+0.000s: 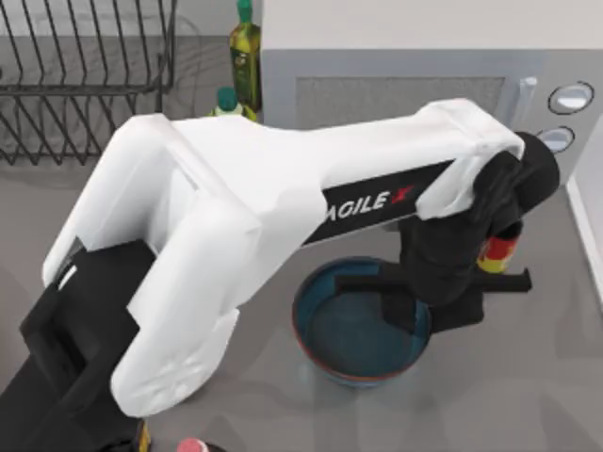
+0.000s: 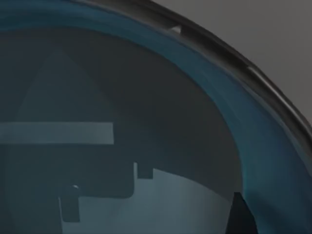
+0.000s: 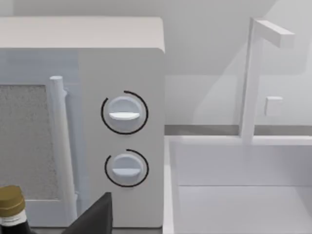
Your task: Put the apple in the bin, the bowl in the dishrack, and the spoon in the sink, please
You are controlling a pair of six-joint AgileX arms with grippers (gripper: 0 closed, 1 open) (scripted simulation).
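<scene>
The teal-blue bowl (image 1: 353, 330) with its reddish-brown rim sits on the grey counter at centre front. My left arm reaches across from the lower left, and its black left gripper (image 1: 429, 311) hangs right at the bowl's right rim. The left wrist view looks closely into the bowl (image 2: 122, 97), with its rim curving past. The dark wire dishrack (image 1: 75, 85) stands at the back left. The white sink (image 3: 243, 195) lies right of the microwave. The apple, the spoon and the bin are out of view.
A white microwave (image 1: 405, 85) with two knobs stands behind the bowl. Green bottles (image 1: 245, 56) stand between it and the dishrack. A red and yellow bottle (image 1: 497, 252) stands just behind the left gripper. A faucet (image 3: 251, 78) rises over the sink. A gold-capped bottle (image 3: 10, 207) stands by the microwave.
</scene>
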